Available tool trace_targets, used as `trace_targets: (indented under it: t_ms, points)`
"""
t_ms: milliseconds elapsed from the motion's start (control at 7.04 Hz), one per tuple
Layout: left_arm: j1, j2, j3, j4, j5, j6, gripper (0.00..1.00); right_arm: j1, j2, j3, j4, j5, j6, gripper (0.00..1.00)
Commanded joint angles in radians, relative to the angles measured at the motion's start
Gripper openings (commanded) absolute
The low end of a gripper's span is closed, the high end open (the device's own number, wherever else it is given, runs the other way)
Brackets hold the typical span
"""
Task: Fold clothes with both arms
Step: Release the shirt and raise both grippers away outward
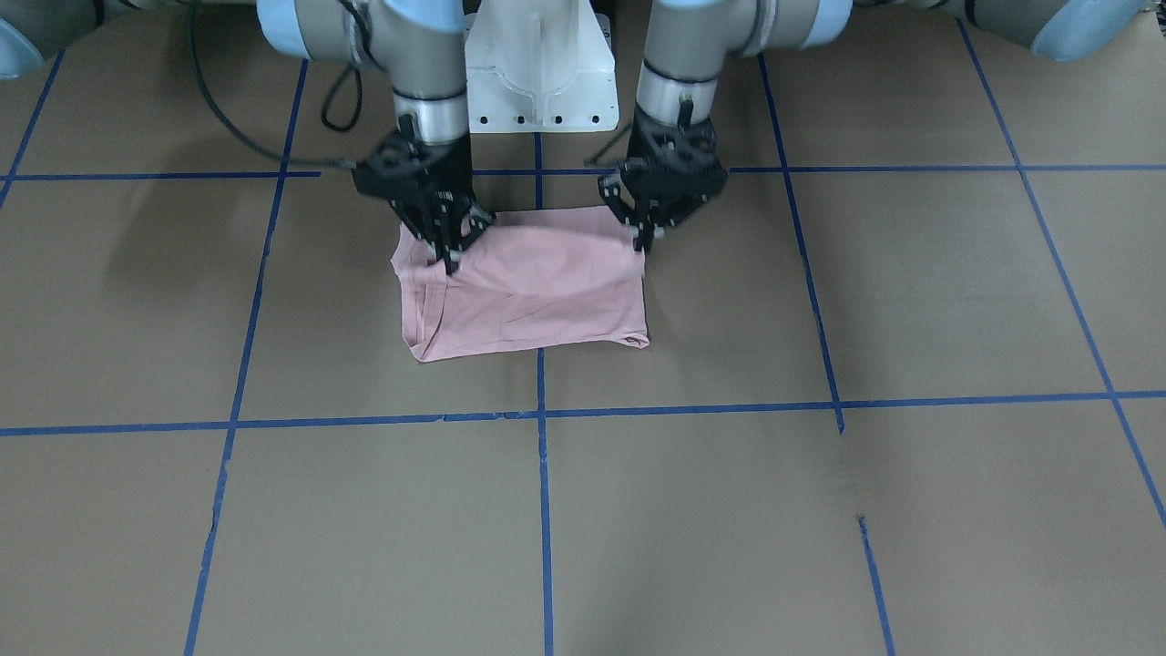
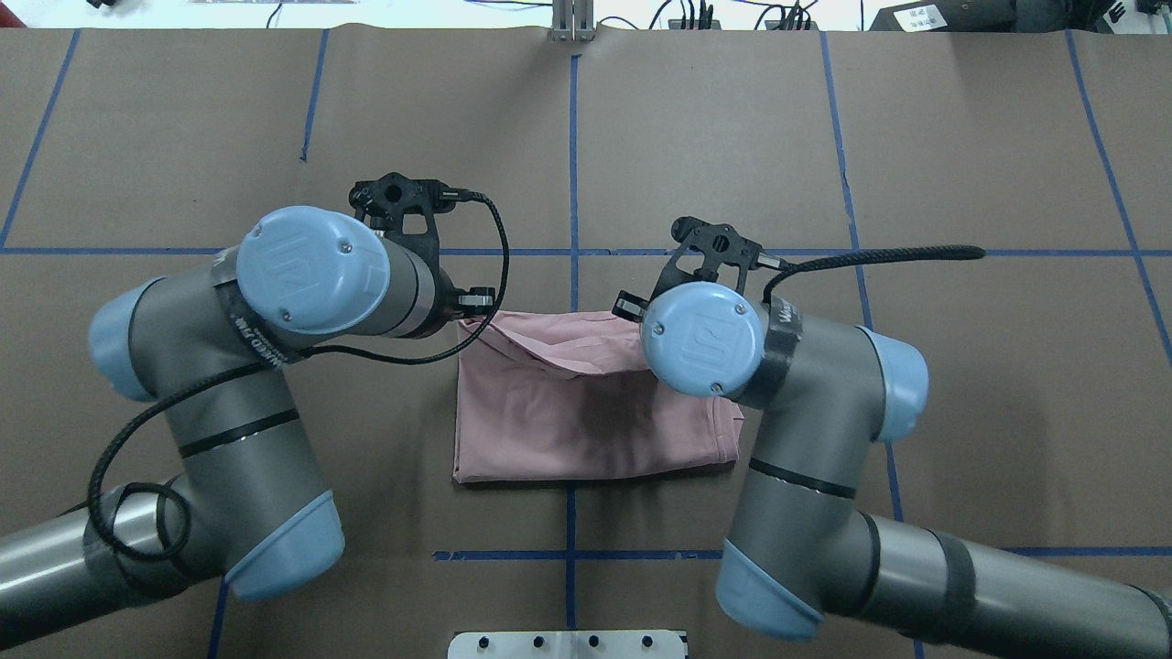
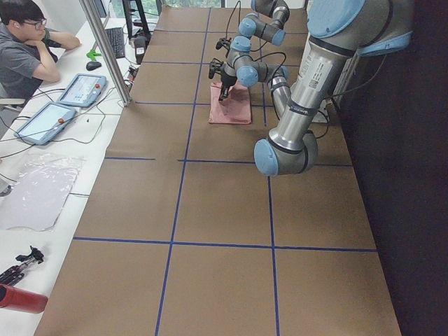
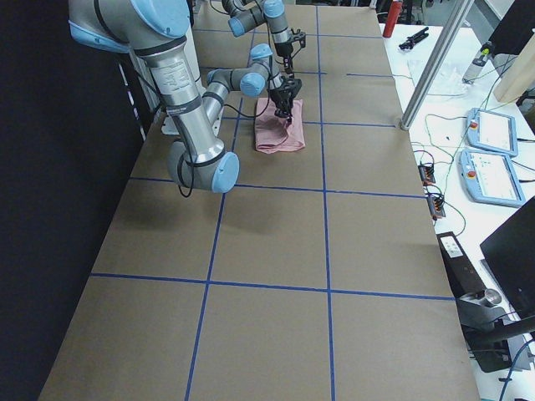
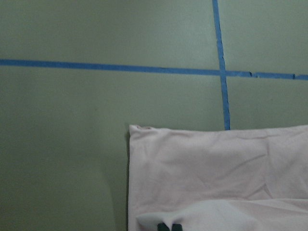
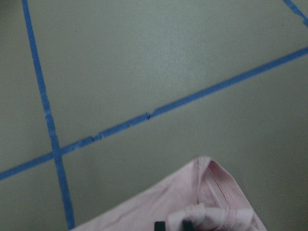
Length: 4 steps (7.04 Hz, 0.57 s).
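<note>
Table: a wide tabletop (image 1: 820, 528) covered in brown paper, marked into large squares by blue tape lines (image 1: 544, 510).
Arms: two silver-grey tubular robot arms with light blue joint caps, the left arm (image 2: 229, 412) and the right arm (image 2: 806, 430), both bent down over the middle of the table.
Shirt: a pale pink T-shirt (image 1: 537, 292), folded to a rough rectangle, lies mid-table across the centre tape line.
Left gripper: the black two-finger left gripper (image 1: 645, 239) has its fingertips pressed together on bunched cloth at the shirt's left end.
Right gripper: the matching black right gripper (image 1: 451, 257) pinches bunched cloth at the shirt's right end.
</note>
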Motion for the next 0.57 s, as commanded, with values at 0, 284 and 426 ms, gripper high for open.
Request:
trace_targets:
  t_ms: [0,284,426]
  points:
    - [-0.122,-0.039,0.248,-0.211,-0.029,0.141,1.0,0.139,0.072,-0.276,0.19,0.103,-0.174,1.0]
    - [-0.164,-0.039,0.244,-0.218,-0.121,0.218,1.0,0.216,0.075,-0.303,0.203,0.213,-0.299,1.0]
    - [-0.164,-0.041,0.238,-0.218,-0.124,0.22,1.0,0.24,0.075,-0.3,0.204,0.27,-0.348,1.0]
